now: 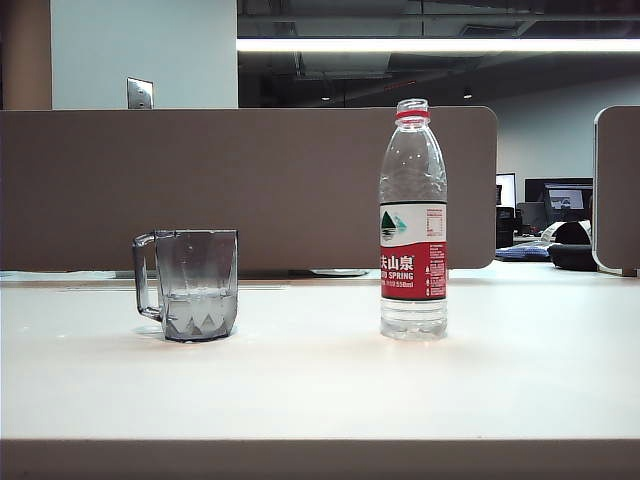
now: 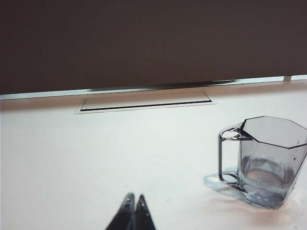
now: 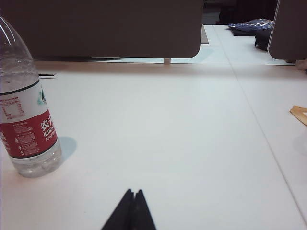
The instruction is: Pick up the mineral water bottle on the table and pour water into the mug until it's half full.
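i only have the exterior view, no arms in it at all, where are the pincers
Observer: Both sit low over the table, seen only in the wrist views. The left pincer is closed, holding nothing.
Operator: and the right one
Observer: The right pincer is closed too, empty, with the mineral water bottle standing apart from it.
Operator: mug near the left one
Observer: The mug stands off to the side, untouched, handle turned toward that pincer's side.
Operator: anything else on the table
Observer: A tan object lies at the far edge of the right wrist view.
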Tool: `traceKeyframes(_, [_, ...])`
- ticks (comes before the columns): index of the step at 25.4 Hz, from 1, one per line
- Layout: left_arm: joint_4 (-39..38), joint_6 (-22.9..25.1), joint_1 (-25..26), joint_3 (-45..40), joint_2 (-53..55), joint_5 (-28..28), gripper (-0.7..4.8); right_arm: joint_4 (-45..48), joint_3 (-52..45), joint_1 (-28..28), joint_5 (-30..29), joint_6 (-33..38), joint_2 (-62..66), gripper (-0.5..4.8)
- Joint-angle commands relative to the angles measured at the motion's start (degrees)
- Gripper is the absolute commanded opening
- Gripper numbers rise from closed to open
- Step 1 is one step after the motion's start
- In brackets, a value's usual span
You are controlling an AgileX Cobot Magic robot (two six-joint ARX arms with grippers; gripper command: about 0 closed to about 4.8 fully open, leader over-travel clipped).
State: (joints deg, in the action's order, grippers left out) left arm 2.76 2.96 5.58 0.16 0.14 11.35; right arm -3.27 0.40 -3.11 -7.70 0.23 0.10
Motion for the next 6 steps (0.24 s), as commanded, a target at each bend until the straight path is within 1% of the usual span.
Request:
traceKeyframes(1, [0.7,0.0,0.1,0.2,0.0,0.0,-0.05,1.4,-0.3,0.0,0.1,0.2,-0.1,-0.05])
traceKeyframes(6, [0.7,0.0,0.1,0.2,0.0,0.0,-0.05,1.4,-0.3,0.0,0.1,0.2,-0.1,-0.05])
